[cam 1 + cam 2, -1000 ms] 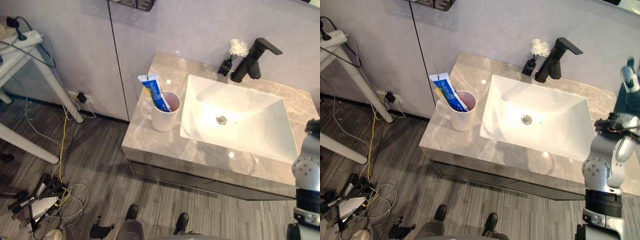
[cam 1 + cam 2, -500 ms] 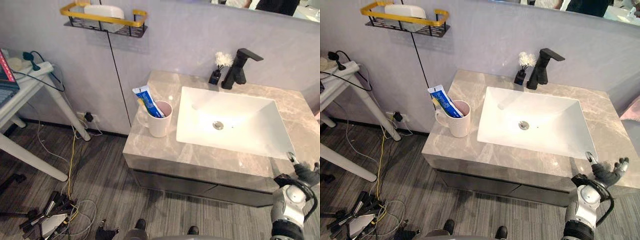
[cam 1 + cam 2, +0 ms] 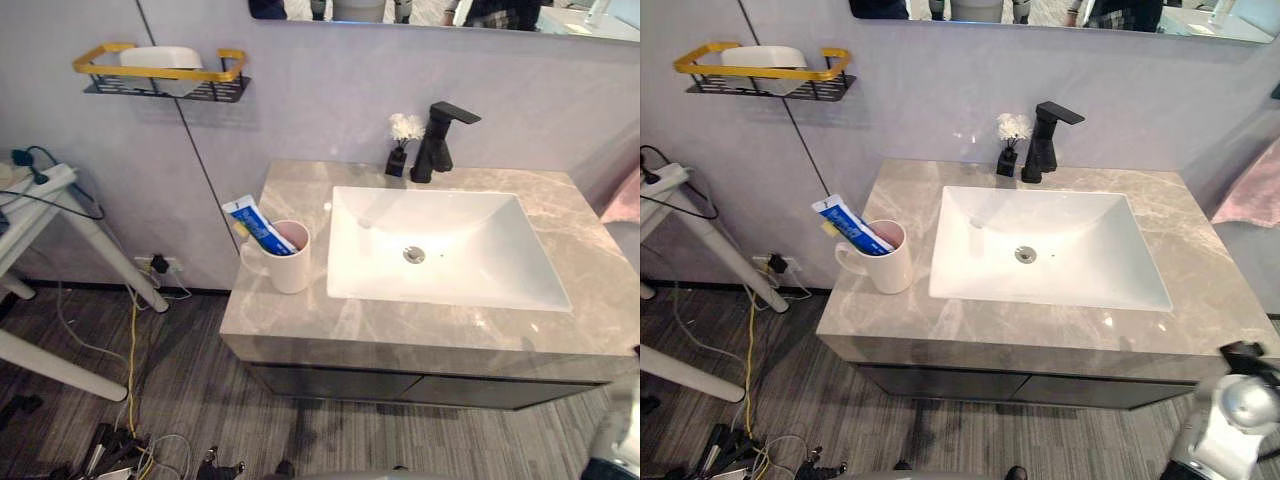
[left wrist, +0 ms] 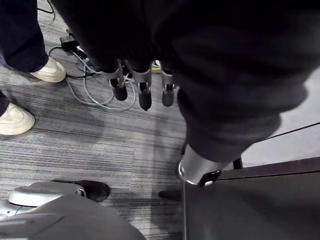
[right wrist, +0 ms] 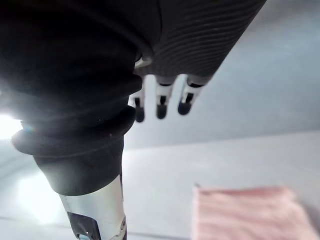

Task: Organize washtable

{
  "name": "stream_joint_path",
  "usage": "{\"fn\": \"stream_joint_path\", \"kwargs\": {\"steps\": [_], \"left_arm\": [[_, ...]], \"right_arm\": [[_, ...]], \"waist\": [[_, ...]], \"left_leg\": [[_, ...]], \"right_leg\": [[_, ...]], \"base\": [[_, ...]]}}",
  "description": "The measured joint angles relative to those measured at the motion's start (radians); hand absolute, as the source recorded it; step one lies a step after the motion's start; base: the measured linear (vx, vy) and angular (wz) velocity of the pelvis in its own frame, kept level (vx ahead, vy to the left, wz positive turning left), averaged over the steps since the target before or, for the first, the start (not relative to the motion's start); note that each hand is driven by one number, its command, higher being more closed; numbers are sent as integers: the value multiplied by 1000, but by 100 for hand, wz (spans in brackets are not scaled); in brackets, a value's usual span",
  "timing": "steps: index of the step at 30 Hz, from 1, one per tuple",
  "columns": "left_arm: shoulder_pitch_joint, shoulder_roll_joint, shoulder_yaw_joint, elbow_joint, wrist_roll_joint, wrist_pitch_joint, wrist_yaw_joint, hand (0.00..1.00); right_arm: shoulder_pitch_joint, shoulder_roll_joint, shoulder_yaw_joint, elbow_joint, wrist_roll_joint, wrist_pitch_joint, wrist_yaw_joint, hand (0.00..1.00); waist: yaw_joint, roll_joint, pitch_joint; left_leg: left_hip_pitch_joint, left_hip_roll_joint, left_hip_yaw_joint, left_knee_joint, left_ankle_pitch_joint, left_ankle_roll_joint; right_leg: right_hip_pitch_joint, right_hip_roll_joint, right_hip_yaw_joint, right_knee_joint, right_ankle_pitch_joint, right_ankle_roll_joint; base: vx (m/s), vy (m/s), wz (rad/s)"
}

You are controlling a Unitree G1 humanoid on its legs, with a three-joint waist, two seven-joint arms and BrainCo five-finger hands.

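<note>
Left of the sink [image 3: 480, 250], a toothpaste tube [image 3: 258, 222] leans in a white mug [image 3: 288, 268]; left hand [image 4: 143, 87] and right hand [image 5: 161, 97] hang slack-fingered, empty.

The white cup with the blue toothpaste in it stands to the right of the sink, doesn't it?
No. The cup with the toothpaste in it stands to the left of the sink, not the right. The left eye view shows it.

Marble washtable [image 3: 400, 325] carries a white mug [image 3: 289, 268] and black faucet [image 3: 436, 146].
</note>
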Motion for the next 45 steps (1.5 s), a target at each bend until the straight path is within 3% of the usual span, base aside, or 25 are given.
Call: {"fn": "stream_joint_path", "kwargs": {"steps": [5, 9, 10, 11, 14, 16, 19, 21, 27, 31, 35, 36, 40, 45], "left_arm": [[2, 1, 35, -1, 16, -7, -19, 0], [3, 0, 42, -2, 16, -8, -20, 0], [3, -1, 41, -3, 16, -10, -20, 0], [3, -1, 41, -3, 16, -10, -20, 0], [-4, 3, 29, -19, 18, -18, -35, 0], [-9, 16, 0, -17, 19, -20, -43, 0], [-30, 33, -44, 7, 27, -21, -61, 0], [-56, 39, -68, 31, 37, -22, -61, 0], [-83, 38, -90, 69, 39, -22, -32, 0], [-85, 30, -71, 82, 58, -20, -13, 0], [-72, 17, -4, 90, 57, -17, 7, 0], [-69, 15, 11, 91, 53, -16, 8, 100], [-61, -4, 87, 99, -27, -16, 32, 100], [-59, -54, 192, 15, -138, -16, 100, 100]], "right_arm": [[52, 18, -29, -14, -9, -15, -18, 0], [155, 143, 96, -4, 57, -53, 28, 0], [207, 185, 170, -4, 83, -56, 89, 0], [215, 190, 186, -3, 86, -56, 98, 0], [264, 210, 297, 75, 138, -66, 247, 0], [266, 204, 381, 208, 202, -77, 357, 0], [262, 198, 489, 367, 199, -52, 440, 0], [238, 198, 566, 576, 164, -27, 481, 0], [143, 204, 568, 1182, -30, 80, 475, 0], [108, 212, 473, 1270, -127, 114, 448, 0], [112, 216, 472, 1282, -149, 121, 437, 0], [113, 218, 473, 1282, -148, 120, 437, 0], [106, 198, 552, 1278, -151, 118, 436, 0], [87, 192, 646, 1254, -150, 115, 434, 0]], "waist": [[-2, -17, -1], [-12, -17, 0], [-23, -17, 0], [-26, -17, 0], [-35, -14, -1], [-35, -15, 1], [-35, -7, 10], [-31, 1, 25], [-34, 25, 49], [-31, 22, 58], [-18, 13, 60], [-9, 11, 62], [-3, -2, 56], [1, 3, 60]], "left_leg": [[28, 16, 80, 32, -50, 0], [42, 18, 150, 49, -80, 2], [44, 17, 160, 57, -89, 3], [44, 16, 160, 57, -90, 4], [44, 2, 161, 57, -95, 10], [42, -4, 161, 57, -98, 14], [46, -10, 159, 58, -99, 16], [47, -15, 155, 59, -100, 17], [45, -28, 98, 65, -101, 20], [50, -47, 7, 74, -94, 30], [44, -62, -40, 68, -84, 38], [38, -67, -52, 66, -82, 39], [35, -80, -102, 35, -47, 40], [20, -85, -174, 33, -23, 32]], "right_leg": [[-5, 15, 79, 0, -2, -2], [-24, 19, 150, 0, -1, -1], [-25, 18, 161, 0, 0, 0], [-25, 18, 162, 0, 0, 0], [-28, 17, 167, 0, 1, 3], [-35, 13, 177, 0, 3, 5], [-37, 9, 185, 0, 4, 7], [-37, 6, 185, -1, 5, 8], [-11, -7, 134, -1, 6, 11], [50, -26, 43, -2, 1, 18], [82, -43, -9, -4, -13, 29], [83, -47, -19, -4, -15, 31], [95, -58, -76, -2, -20, 37], [128, -58, -169, -2, -26, 37]], "base": [[27, -2, -51], [-5, 19, -52], [20, 18, -28], [38, 22, -13], [19, 13, -3], [26, 20, -7], [19, 9, -2], [0, 0, 0], [-15, -1, 18], [-35, 0, 57], [-56, 5, 50], [-55, -6, 31], [-11, -16, 38], [7, -26, 53]]}}
